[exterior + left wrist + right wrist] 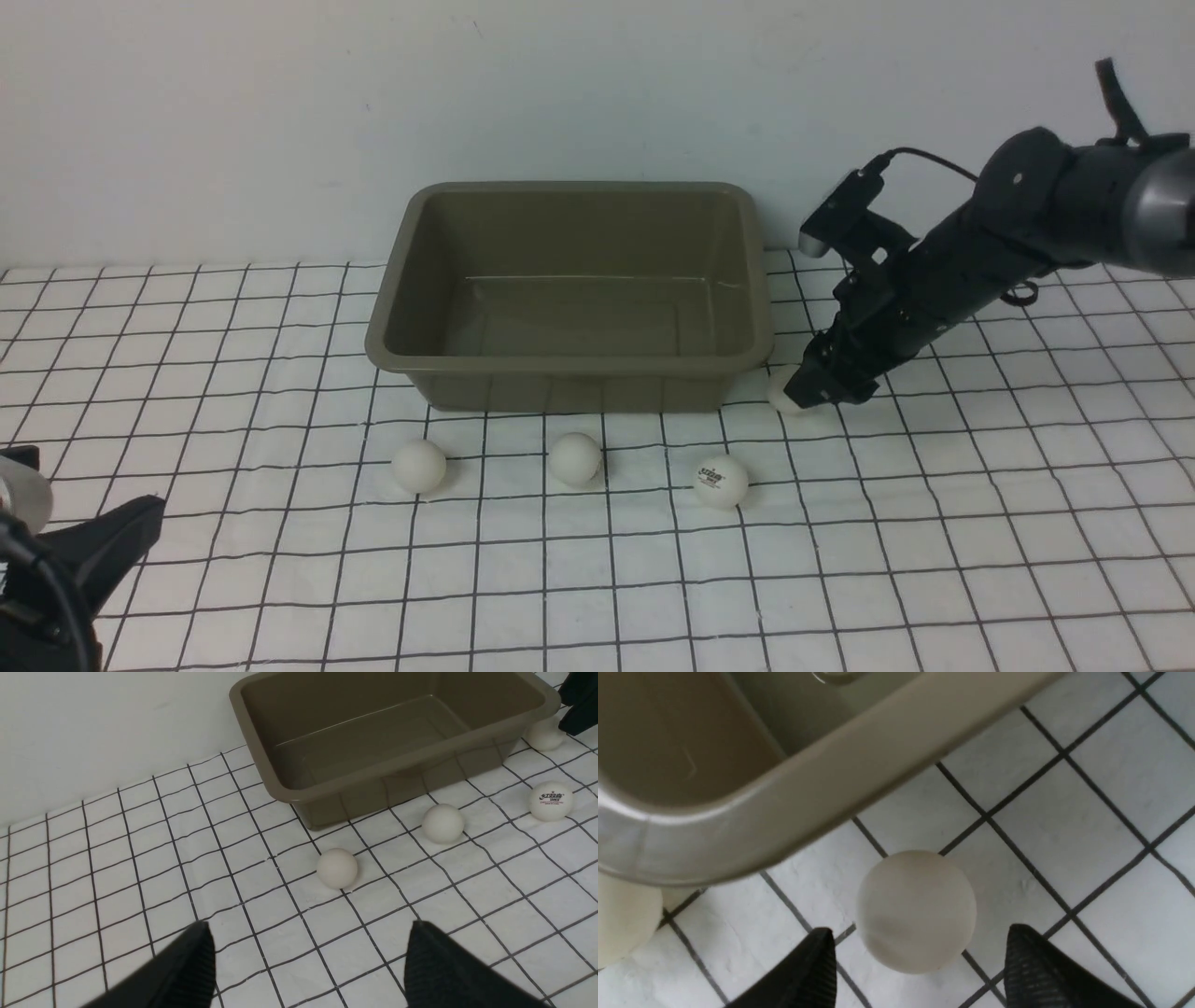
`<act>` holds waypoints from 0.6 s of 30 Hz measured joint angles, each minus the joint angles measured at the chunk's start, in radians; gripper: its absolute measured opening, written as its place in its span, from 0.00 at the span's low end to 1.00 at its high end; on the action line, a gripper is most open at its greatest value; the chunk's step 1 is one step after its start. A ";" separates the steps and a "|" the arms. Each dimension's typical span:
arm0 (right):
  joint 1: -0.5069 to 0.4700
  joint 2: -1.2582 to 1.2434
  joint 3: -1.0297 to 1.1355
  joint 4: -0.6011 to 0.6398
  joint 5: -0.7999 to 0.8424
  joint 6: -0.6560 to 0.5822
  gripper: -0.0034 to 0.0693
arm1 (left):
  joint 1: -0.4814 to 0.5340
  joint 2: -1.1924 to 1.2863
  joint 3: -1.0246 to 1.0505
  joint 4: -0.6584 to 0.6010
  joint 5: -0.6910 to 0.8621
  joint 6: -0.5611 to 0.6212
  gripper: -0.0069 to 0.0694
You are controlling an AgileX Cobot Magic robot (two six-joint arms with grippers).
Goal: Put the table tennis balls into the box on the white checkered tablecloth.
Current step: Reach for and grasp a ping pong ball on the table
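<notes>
The olive-grey box (pixel 569 369) stands empty on the white checkered tablecloth (pixel 840 560). Three white table tennis balls lie in front of it: left (pixel 418 466), middle (pixel 575 458), and one with a dark logo (pixel 720 481). A fourth ball (pixel 782 392) lies at the box's front right corner. My right gripper (pixel 810 397) is low over it, open; in the right wrist view the ball (pixel 916 911) sits on the cloth between the two fingertips (pixel 822 956), apart from both. My left gripper (pixel 308 933) is open and empty at the near left, short of the left ball (pixel 337 868).
A plain pale wall rises right behind the box. The box rim (pixel 784 798) lies close beside the fourth ball. The cloth is slightly wrinkled and stretches to both sides and toward me.
</notes>
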 joint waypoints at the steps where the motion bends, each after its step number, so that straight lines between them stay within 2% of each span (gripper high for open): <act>1: 0.000 0.008 0.000 0.002 -0.003 -0.003 0.65 | 0.000 0.000 0.000 0.001 0.000 0.000 0.73; 12: 0.006 0.059 0.000 0.059 -0.018 -0.050 0.65 | 0.000 0.000 0.000 0.001 0.001 0.000 0.73; 14: 0.011 0.069 0.000 0.063 -0.028 -0.052 0.62 | 0.000 0.000 0.000 0.001 0.002 -0.001 0.73; 16: 0.013 0.074 0.000 0.066 -0.044 -0.052 0.54 | 0.000 0.000 0.000 0.001 0.007 -0.001 0.73; 18: 0.013 0.072 0.000 0.067 -0.057 -0.052 0.54 | 0.000 0.000 0.000 0.001 0.017 -0.001 0.73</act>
